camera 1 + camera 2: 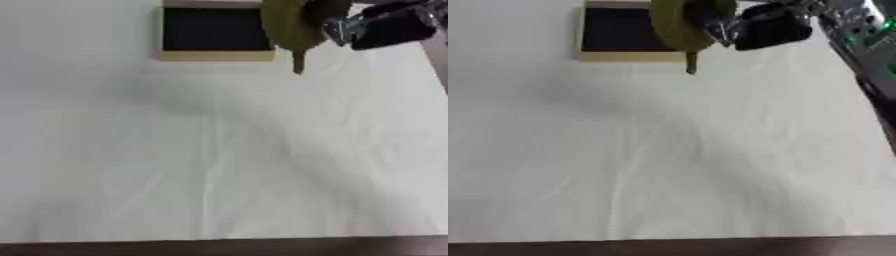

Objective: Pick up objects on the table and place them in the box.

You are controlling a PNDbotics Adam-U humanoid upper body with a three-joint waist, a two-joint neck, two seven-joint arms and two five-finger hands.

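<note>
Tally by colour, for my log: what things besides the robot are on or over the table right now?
Olive green thing, held by the right hand: 1
Tan box, dark inside: 1
White cloth: 1
Total: 3

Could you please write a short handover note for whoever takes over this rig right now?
Right hand: reaches in from the upper right, holding an olive-green object with a thin stem hanging down, at the right edge of the box.
Left hand: not in view.
Box: wooden frame with a dark inside, at the far side of the white-covered table.
Done: the green object is lifted and brought to the box.
Left: it is not yet released; probably move it over the opening and let go. No other loose objects show on the cloth in these views.
</note>
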